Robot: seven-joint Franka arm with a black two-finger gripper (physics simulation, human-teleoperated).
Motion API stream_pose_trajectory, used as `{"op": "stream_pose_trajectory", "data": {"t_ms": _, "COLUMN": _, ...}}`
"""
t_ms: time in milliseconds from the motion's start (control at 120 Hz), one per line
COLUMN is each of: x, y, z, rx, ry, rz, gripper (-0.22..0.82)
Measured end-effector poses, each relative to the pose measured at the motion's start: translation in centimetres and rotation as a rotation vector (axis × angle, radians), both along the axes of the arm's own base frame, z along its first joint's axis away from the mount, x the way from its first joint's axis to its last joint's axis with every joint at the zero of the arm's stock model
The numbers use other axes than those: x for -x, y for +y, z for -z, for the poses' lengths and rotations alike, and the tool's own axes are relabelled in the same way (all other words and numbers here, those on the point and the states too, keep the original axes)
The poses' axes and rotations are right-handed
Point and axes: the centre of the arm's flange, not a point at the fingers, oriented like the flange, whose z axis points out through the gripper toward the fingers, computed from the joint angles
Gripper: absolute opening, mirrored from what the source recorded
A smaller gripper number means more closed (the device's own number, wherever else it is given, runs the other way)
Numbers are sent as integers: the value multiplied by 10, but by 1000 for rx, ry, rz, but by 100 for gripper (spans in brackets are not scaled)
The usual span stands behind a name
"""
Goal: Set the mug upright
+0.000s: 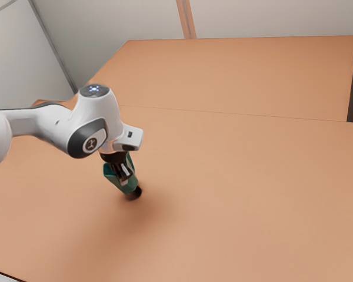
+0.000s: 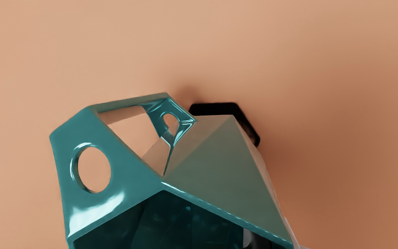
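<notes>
My arm (image 1: 50,124), white with dark joints, comes in from the exterior view's left over a wide, plain orange-brown bench (image 1: 241,176), and at its end my black claw (image 1: 126,171) points down at a teal mug (image 1: 125,184). The claw is closed on the mug's side near the mouth: in the wrist view a dark finger (image 2: 259,242) is inside the mouth, and a pale bit of the other finger edges out past the outer wall, with the mug's side between them. The mug is in the nearer part of the bench, toward the exterior view's left, directly under my hand. It is tilted, neither upright nor flat on its side: its black base (image 2: 212,109) is low, toward the exterior view's right, while its mouth leans up and toward the exterior view's left. The base is at the bench top, though I cannot tell how much of it touches. The mug is angular, with flat, faceted faces, glossy on the handle and rim and duller on the outer side. Its handle (image 2: 119,162) is a broad, bent band with round holes through it, standing out from the body beside the mouth, apart from my fingers. A soft shadow spreads over the bench around the base. A thin seam crosses the bench farther back, and pale grey walls (image 1: 270,17) rise behind it.
</notes>
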Motion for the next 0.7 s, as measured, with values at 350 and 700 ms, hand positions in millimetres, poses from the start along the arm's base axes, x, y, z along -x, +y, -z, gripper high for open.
{"op": "stream_pose_trajectory", "data": {"t_ms": 350, "x": -2, "y": -5, "z": 20, "rx": -9, "ry": 22, "rz": -77, "gripper": -18}}
{"op": "stream_pose_trajectory", "data": {"t_ms": 700, "x": -2, "y": -10, "z": 31, "rx": -13, "ry": 34, "rz": -117, "gripper": -18}}
